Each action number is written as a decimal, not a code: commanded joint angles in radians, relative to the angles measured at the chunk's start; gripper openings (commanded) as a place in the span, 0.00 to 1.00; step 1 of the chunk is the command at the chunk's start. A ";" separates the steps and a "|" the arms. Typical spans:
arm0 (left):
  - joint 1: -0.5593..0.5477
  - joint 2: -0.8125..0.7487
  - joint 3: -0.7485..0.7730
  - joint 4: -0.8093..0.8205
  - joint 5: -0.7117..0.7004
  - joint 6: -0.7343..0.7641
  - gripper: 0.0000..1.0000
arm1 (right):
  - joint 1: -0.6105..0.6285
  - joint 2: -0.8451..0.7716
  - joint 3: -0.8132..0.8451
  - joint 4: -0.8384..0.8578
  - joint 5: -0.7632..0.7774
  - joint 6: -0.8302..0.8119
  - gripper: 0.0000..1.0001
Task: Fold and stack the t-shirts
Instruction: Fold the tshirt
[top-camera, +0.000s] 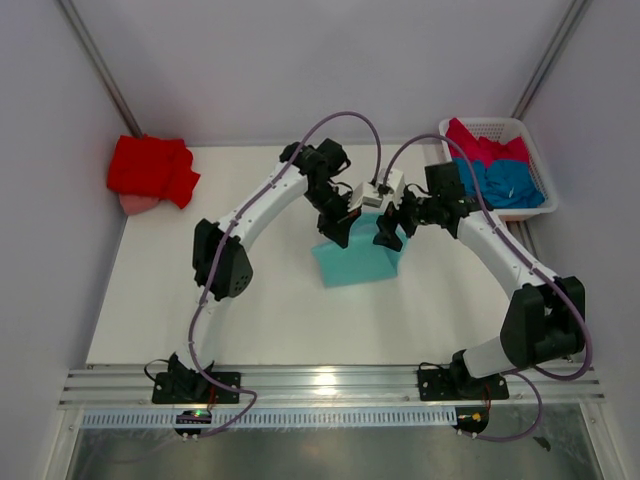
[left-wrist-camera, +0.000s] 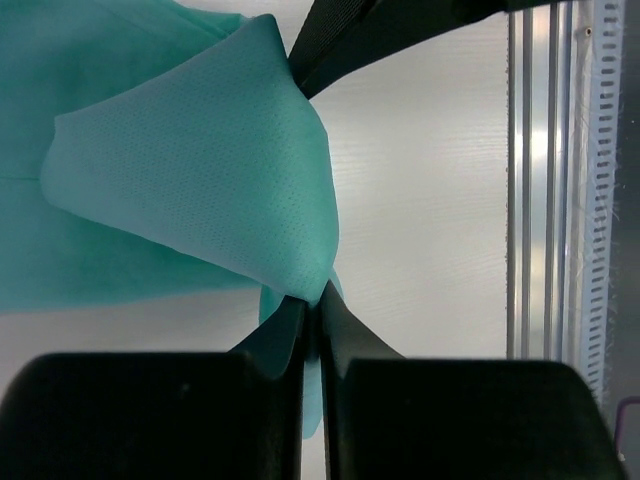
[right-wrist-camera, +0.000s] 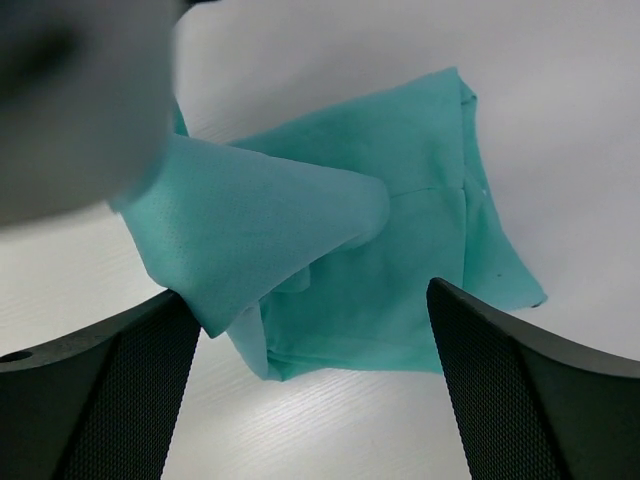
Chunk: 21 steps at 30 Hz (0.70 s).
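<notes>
A mint-teal t-shirt (top-camera: 355, 264) lies partly folded in the middle of the table. My left gripper (top-camera: 341, 233) is shut on one edge of it (left-wrist-camera: 315, 298) and holds that flap (left-wrist-camera: 190, 170) lifted above the rest. My right gripper (top-camera: 389, 236) hovers open just to the right, over the same shirt (right-wrist-camera: 410, 250), with its fingers (right-wrist-camera: 540, 390) wide apart and nothing between them. A bright red t-shirt (top-camera: 150, 167) sits bunched at the back left corner. A crimson-pink t-shirt (top-camera: 482, 148) and a blue t-shirt (top-camera: 508, 182) lie in the basket.
The white slatted basket (top-camera: 484, 122) stands at the back right corner, against the wall. A bit of pale pink cloth (top-camera: 135, 204) peeks out under the red t-shirt. A metal rail (top-camera: 330, 385) runs along the table's near edge by the arm bases.
</notes>
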 joint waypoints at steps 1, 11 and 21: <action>-0.031 -0.059 0.009 -0.200 0.060 0.008 0.01 | 0.031 -0.035 0.036 -0.134 -0.133 -0.115 0.95; -0.031 -0.040 0.012 -0.183 0.044 0.001 0.01 | 0.031 -0.086 0.076 -0.416 -0.246 -0.269 0.86; -0.032 -0.023 0.032 -0.167 0.057 -0.021 0.01 | 0.032 -0.268 -0.027 -0.280 -0.268 -0.163 0.87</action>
